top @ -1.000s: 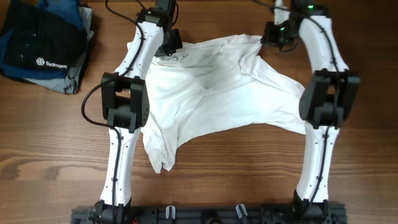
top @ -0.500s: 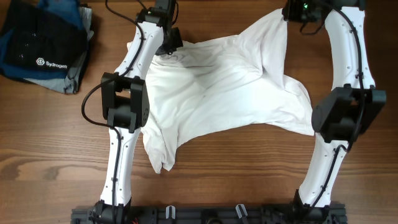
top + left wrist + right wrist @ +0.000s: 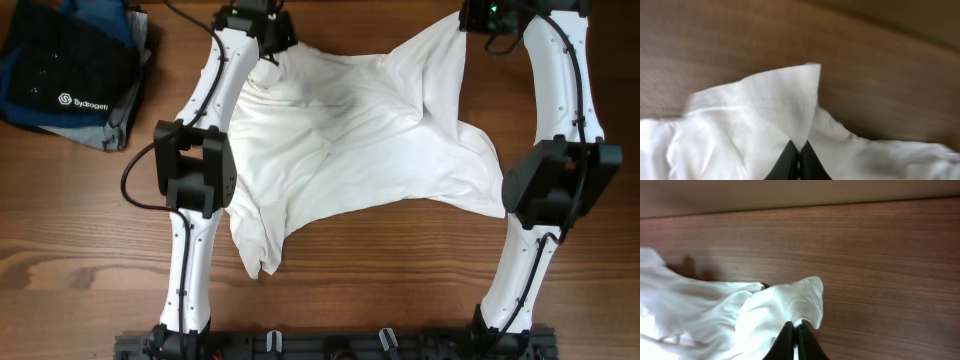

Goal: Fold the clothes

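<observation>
One white garment [image 3: 350,140] is counted on one desk [image 3: 80,230]. One dark folded stack [image 3: 70,75] is counted well to the left of that garment. Two arms are counted beside it, the left arm [image 3: 195,180] and the right arm [image 3: 555,180], and two hands at its far edge, the left hand [image 3: 800,160] and the right hand [image 3: 796,340].

The left wrist view is blurred, and the left fingers [image 3: 787,164] run off its bottom edge. Overhead, the left arm [image 3: 195,180] hides one side of the white garment [image 3: 350,130]; the dark stack [image 3: 60,70] is cropped.
</observation>
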Motion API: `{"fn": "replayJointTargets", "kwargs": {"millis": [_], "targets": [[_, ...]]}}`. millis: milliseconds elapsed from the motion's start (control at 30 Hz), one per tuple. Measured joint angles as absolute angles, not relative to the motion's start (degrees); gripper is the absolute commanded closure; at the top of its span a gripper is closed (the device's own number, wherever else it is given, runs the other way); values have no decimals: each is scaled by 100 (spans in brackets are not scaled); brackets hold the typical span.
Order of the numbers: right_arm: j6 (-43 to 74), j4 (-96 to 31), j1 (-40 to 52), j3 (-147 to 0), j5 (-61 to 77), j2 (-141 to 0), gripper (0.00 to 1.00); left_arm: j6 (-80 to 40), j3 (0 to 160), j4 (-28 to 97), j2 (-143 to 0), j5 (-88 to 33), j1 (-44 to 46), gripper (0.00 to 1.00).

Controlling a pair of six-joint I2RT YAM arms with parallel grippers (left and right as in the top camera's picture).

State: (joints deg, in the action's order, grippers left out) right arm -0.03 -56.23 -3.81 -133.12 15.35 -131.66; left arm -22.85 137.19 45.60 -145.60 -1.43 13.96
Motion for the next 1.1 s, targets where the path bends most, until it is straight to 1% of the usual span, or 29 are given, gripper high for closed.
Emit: {"fn": "replayJointTargets", "kwargs": {"millis": [300,500,833,1100], "targets": [[47,-5417,-838,-13314,1531,-13166,96,-2255,13719,4394,-13869,239,1396,96],[152,-5216,-1177,-13312,1525,-13166,96,-2217,13719,4335,-13841,451,1396,96],[279,-5037,-1621,-13314,1619,-13096,96,-2211,13719,3815,-13841,491,1304,96],[283,-4965,-1660,-13314,1723,-13078,96,-2191,13719,3422,-13821,486,1041,96]]}}
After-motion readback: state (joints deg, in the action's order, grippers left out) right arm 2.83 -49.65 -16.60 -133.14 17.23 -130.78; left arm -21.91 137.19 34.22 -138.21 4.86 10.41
